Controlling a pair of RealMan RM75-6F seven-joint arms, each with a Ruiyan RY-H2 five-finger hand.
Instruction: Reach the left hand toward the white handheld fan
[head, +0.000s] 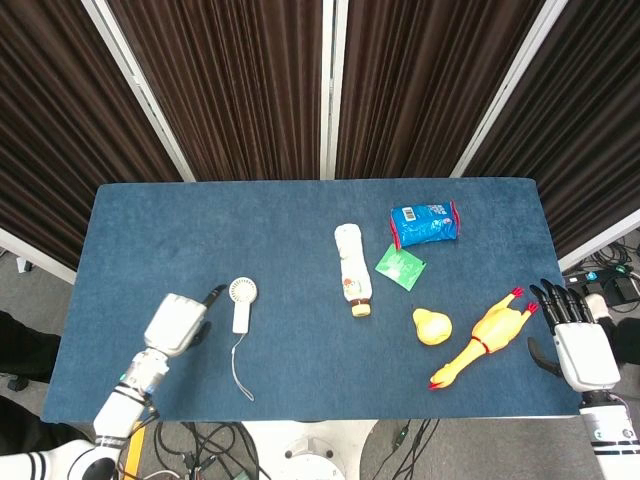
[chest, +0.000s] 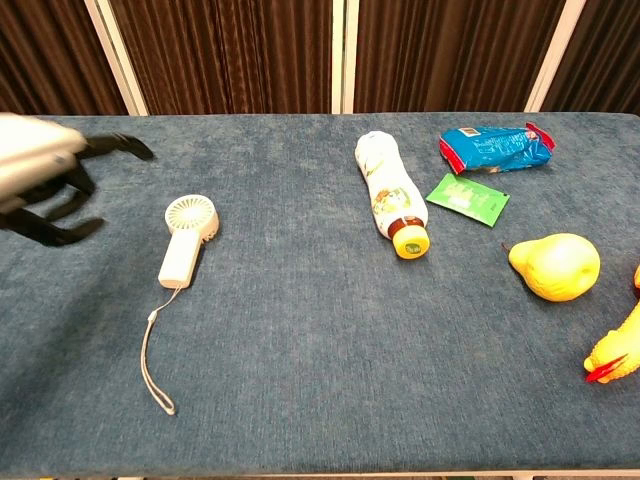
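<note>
The white handheld fan (head: 241, 300) lies flat on the blue table (head: 200, 220), its round head away from me and its thin wrist strap (head: 240, 372) trailing toward the front edge. In the chest view the fan (chest: 185, 240) is left of centre. My left hand (head: 176, 322) hovers to the left of the fan, apart from it, holding nothing. It appears blurred at the left edge of the chest view as the left hand (chest: 45, 180), its dark fingers spread above the cloth. My right hand (head: 571, 338) stays at the table's right front corner with fingers apart and nothing in it.
A lying bottle (head: 352, 270) is at the middle. A blue snack packet (head: 425, 224) and a green sachet (head: 400, 267) lie to its right. A yellow pear (head: 431, 326) and a rubber chicken (head: 485, 337) sit near the right hand.
</note>
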